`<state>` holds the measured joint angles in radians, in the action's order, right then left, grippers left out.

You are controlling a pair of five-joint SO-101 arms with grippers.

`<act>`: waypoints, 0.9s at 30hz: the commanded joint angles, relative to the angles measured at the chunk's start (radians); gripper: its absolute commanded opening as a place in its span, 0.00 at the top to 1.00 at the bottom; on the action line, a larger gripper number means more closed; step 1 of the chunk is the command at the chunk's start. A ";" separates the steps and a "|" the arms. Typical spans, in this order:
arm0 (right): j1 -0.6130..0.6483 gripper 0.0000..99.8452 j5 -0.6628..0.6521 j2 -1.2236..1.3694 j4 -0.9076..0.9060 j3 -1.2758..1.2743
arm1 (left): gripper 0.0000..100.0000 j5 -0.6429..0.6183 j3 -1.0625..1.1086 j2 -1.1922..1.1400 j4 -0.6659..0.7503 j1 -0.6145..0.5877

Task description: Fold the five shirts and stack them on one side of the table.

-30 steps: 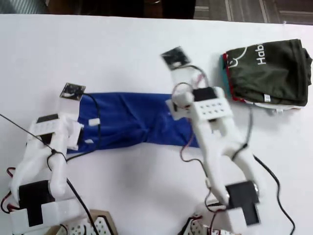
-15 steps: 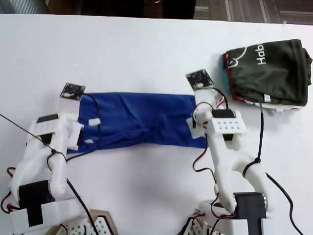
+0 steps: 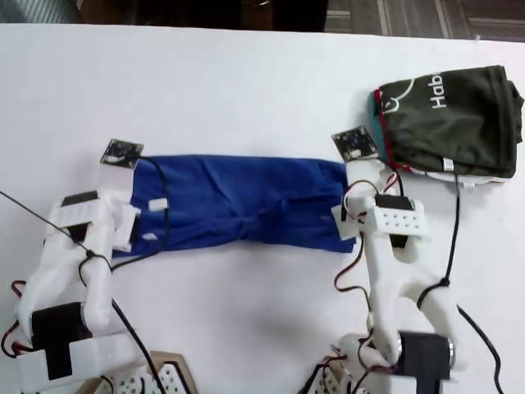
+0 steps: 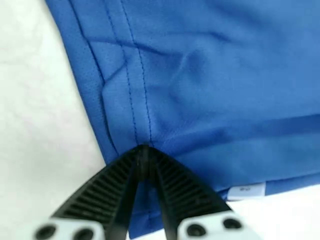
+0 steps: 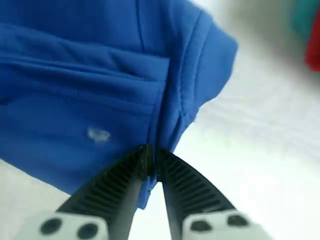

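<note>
White desk [image 3: 246, 90] from above: the blue shirt [image 3: 238, 209] lies stretched across the middle, the folded stack [image 3: 451, 119] by the right edge, wide white surface toward the far edge. At my left wrist, my left claw [image 4: 144, 156] pinches the shirt's hem shut; at my right, my right claw [image 5: 151, 156] is clamped on its other end.

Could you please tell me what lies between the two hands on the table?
The blue shirt, stretched flat on the table: the left hand pinches one end, the right hand the other. The high view shows it.
</note>
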<state>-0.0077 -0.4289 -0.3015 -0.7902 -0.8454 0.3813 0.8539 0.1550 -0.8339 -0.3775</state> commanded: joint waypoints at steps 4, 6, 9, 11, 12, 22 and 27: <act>0.056 0.98 -0.003 -0.360 -0.179 0.032 | 0.97 -0.012 -0.012 0.003 0.014 0.012; 0.051 0.98 -0.005 -0.475 -0.220 0.012 | 0.97 -0.012 -0.012 0.003 0.014 0.012; 0.016 0.98 -0.006 -0.602 -0.228 -0.112 | 0.97 -0.012 -0.012 0.003 0.014 0.012; -0.008 0.98 -0.009 -0.648 -0.174 -0.242 | 0.97 -0.012 -0.012 0.003 0.014 0.012; -0.022 0.98 -0.009 -0.667 -0.133 -0.313 | 0.97 -0.012 -0.012 0.003 0.014 0.012; -0.053 0.98 -0.002 -0.823 0.110 -0.683 | 0.97 -0.012 -0.012 0.003 0.014 0.012; -0.047 0.98 -0.002 -0.888 0.116 -0.717 | 0.97 -0.014 -0.013 0.011 0.003 0.014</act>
<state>-0.0506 -0.4289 -1.1485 -0.6920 -1.5620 0.3813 0.8539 0.1550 -0.8339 -0.3775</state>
